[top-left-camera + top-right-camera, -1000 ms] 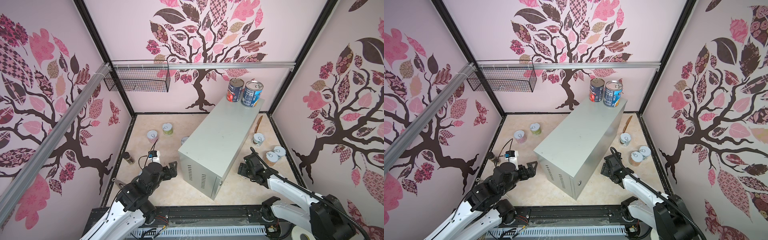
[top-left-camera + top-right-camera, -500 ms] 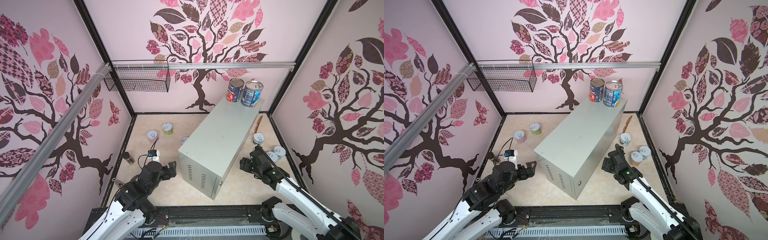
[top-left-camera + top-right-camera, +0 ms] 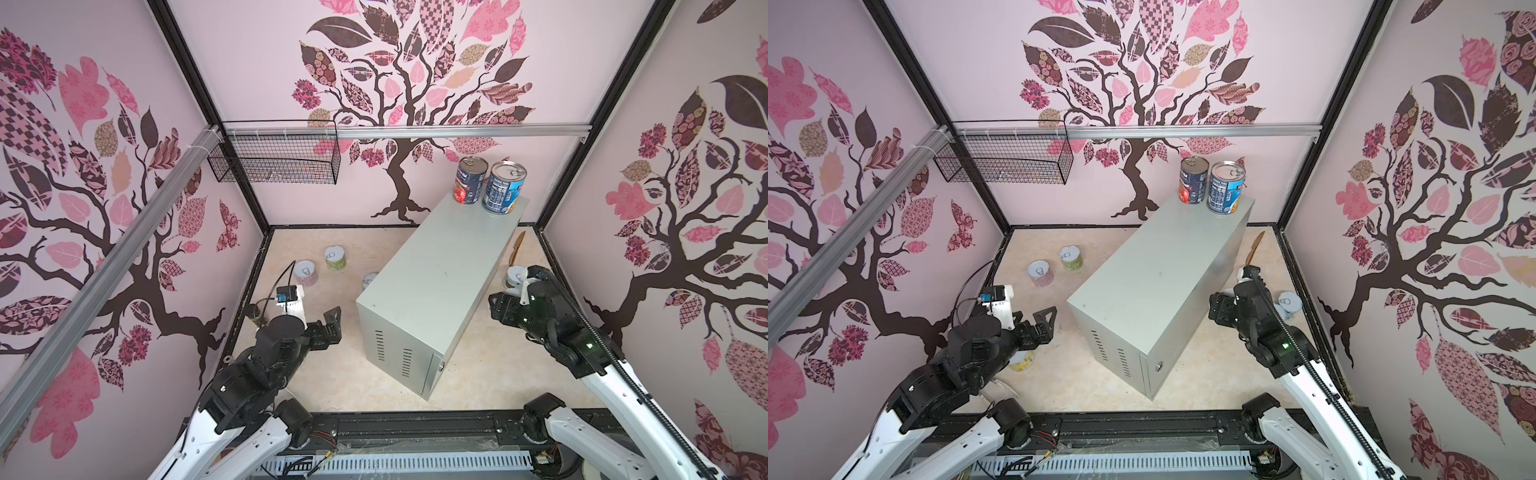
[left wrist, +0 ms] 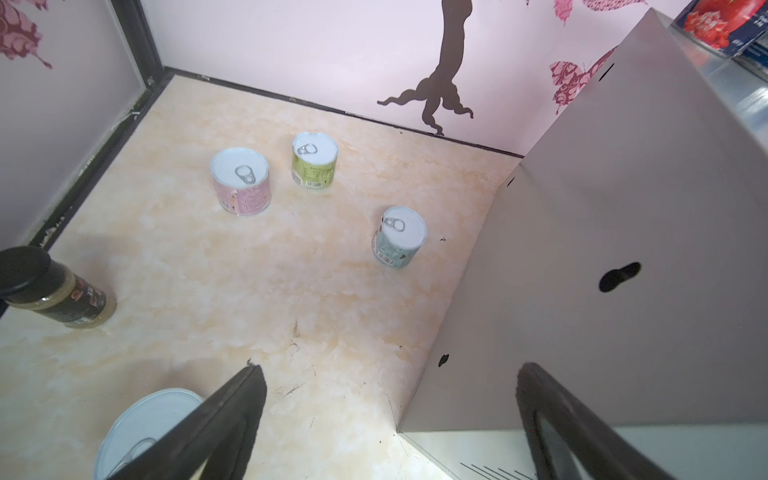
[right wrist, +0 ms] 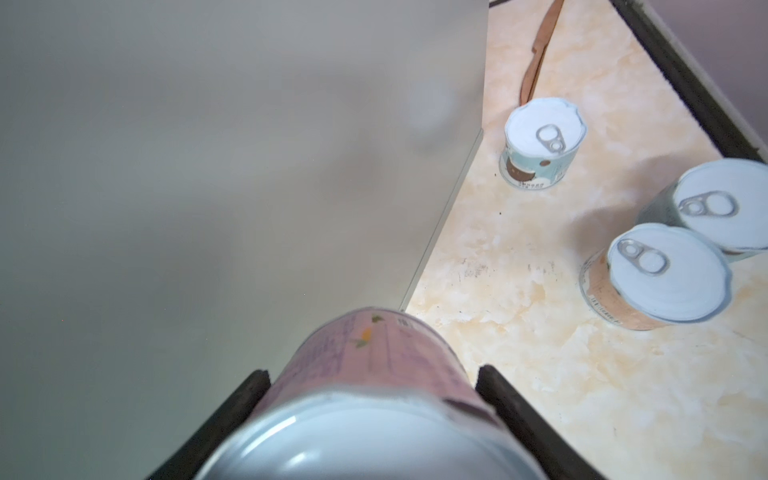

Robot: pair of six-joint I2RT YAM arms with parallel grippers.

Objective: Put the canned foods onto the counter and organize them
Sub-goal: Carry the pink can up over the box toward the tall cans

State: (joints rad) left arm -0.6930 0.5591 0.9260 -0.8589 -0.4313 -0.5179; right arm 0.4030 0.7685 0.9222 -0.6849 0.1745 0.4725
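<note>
The counter (image 3: 440,270) is a long grey box standing on the floor, with two tall dark-labelled cans (image 3: 471,180) (image 3: 503,187) on its far end. My right gripper (image 5: 372,372) is shut on a pink short can (image 5: 365,349), lifted beside the counter's right long side. Three short cans (image 5: 542,141) (image 5: 660,274) (image 5: 723,208) stand on the floor below it. My left gripper (image 4: 390,370) hangs open and empty near the counter's near left corner. Pink (image 4: 241,180), green (image 4: 314,160) and pale blue (image 4: 401,237) cans stand ahead of it, and another can (image 4: 141,428) lies under one finger.
A dark jar (image 4: 54,291) stands by the left wall. A wooden utensil (image 5: 540,50) lies on the floor along the counter's right side, near the back. A black wire basket (image 3: 274,158) hangs from the rail at the back left.
My right arm has risen and moved a little toward the back along the counter's right side, with the pink can in its grip. The left arm has risen too.
</note>
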